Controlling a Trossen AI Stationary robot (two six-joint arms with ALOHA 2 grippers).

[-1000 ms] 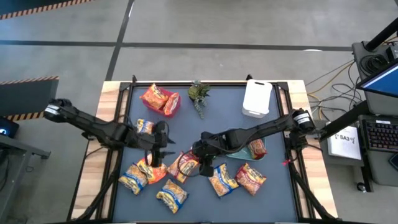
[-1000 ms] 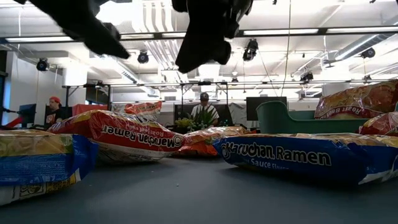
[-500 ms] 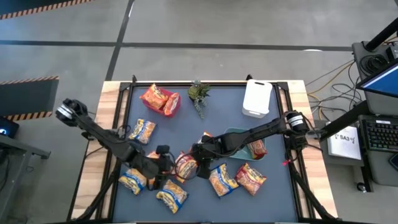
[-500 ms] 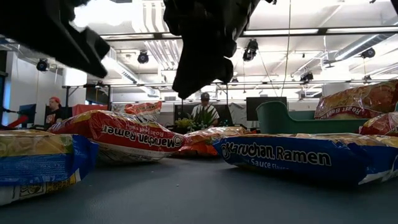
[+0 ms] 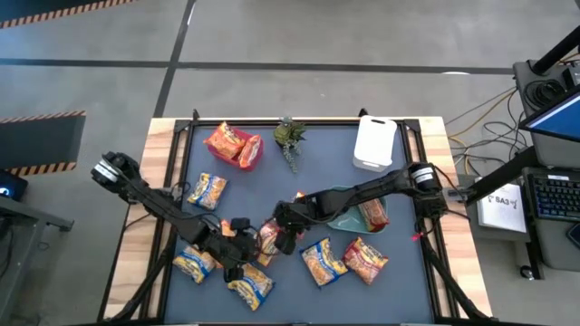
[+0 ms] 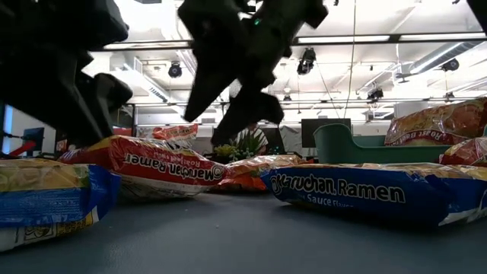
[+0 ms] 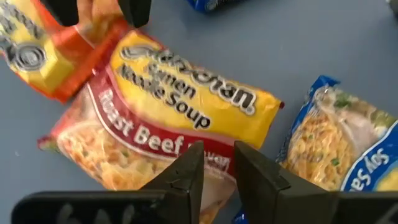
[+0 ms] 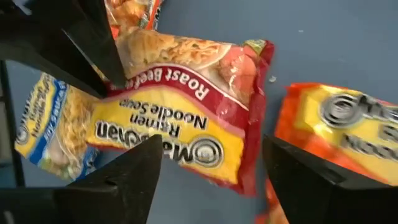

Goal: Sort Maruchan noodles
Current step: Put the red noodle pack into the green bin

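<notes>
Over the front middle of the tabletop [image 5: 399, 272], both my tools meet at one red packet [image 5: 268, 237].

My left tool [image 5: 243, 251] has its fingers [image 7: 186, 177] nearly pressed together above the Roast Beef packet [image 7: 168, 143]; my right tool [image 5: 283, 237] is spread wide over the same packet [image 8: 186, 118]. From above I count about ten packets: two by the plant [image 5: 289, 138], one yellow-and-blue packet [image 5: 207, 191] at left, one in the green tray [image 5: 337, 220], the others in the front cluster.
</notes>
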